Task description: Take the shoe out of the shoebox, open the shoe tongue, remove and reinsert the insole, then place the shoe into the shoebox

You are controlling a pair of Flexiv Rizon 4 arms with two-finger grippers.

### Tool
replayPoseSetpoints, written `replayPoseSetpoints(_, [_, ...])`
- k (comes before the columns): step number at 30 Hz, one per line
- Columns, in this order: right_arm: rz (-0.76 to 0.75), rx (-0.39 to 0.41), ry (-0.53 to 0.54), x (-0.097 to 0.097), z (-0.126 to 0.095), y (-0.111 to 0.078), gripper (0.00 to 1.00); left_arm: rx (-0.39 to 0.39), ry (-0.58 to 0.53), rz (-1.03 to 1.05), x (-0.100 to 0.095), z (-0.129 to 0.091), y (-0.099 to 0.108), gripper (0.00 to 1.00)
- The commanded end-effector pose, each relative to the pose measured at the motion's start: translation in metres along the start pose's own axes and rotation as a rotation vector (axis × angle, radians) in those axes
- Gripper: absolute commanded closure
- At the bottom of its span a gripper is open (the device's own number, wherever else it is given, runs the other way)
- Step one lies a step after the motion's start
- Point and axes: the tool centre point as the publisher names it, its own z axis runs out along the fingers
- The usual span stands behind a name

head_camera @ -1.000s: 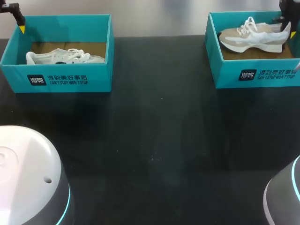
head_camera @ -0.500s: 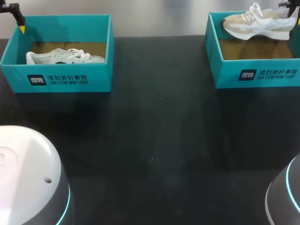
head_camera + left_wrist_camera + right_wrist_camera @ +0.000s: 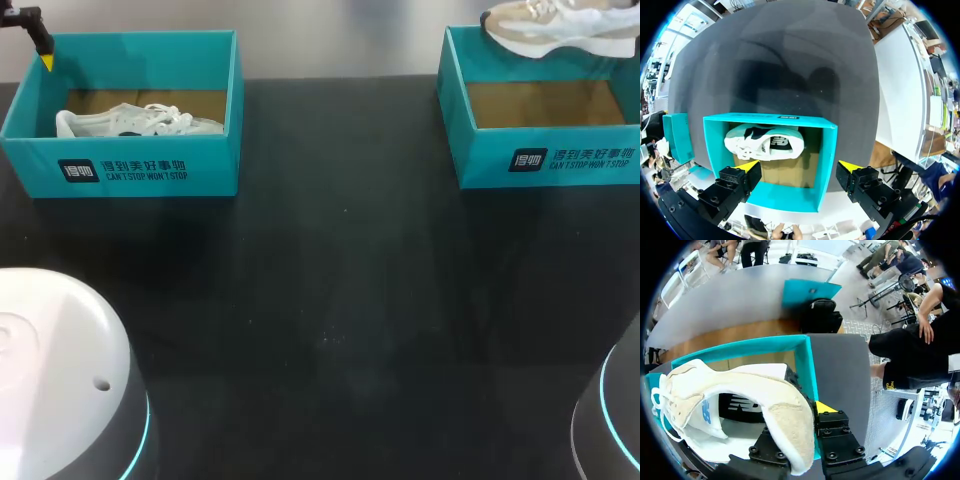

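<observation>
Right gripper (image 3: 807, 414): closed across the heel of the beige shoe (image 3: 740, 390), which is pinched between the two fingers. One yellow tip is seen beside the heel and the other is covered by it. This gripper is cut out of the head view.
Beige shoe: held in the air with its toe stretched away from the fingers. In the head view its upper part is cut off.
Right shoebox (image 3: 545, 150): directly under the gripper and the shoe, open at the top, with its brown floor in plain sight. Its outer wall is cut off in the head view.
Left gripper (image 3: 798, 166): spread wide with nothing between the fingers. It is held above the rim of the left shoebox (image 3: 827, 150). Only one finger with its yellow tip is seen in the head view.
White shoe (image 3: 765, 142): ahead of the left gripper, inside the left shoebox, along the wall farthest from the fingers. Whether it lies upright or on its side cannot be told.
Count: two grippers, two shoes and two shoeboxes are seen. One shoe is boxed and one is held.
Room: brown floor is exposed between the white shoe and the wall nearest the left gripper. The shoeboxes stand well apart, with the dark table (image 3: 330, 300) between them.
Near edge: two rounded housings (image 3: 60, 380) are partly cut off.
</observation>
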Motion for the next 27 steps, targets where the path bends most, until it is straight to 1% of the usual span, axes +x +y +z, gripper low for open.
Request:
replayPoseSetpoints(1, [0.006,-0.084,-0.001,0.002,-0.033,-0.035,1.0,-0.002,0.002,0.0,0.0,-0.001,-0.002,0.0])
replayPoseSetpoints(3, [0.003,-0.089,-0.01,0.003,-0.042,-0.042,1.0,-0.002,0.002,0.0,0.0,-0.001,-0.002,0.0])
replayPoseSetpoints(7, [0.018,-0.089,0.008,0.003,-0.058,-0.057,1.0,-0.002,0.002,0.0,0.0,-0.001,-0.002,0.0])
replayPoseSetpoints(11, [0.016,-0.096,0.0,0.006,-0.08,-0.072,1.0,-0.002,0.002,0.0,0.0,-0.001,-0.002,0.0])
replayPoseSetpoints(18, [0.0,-0.118,0.0,0.016,-0.116,-0.099,1.0,-0.002,0.002,0.0,0.0,-0.001,-0.002,0.0])
replayPoseSetpoints(24, [0.029,-0.127,0.019,0.021,-0.142,-0.13,1.0,-0.002,0.002,0.0,0.0,-0.001,-0.002,0.0])
replayPoseSetpoints(27, [0.034,-0.129,0.02,0.025,-0.15,-0.146,1.0,-0.002,0.002,0.0,0.0,-0.001,-0.002,0.0])
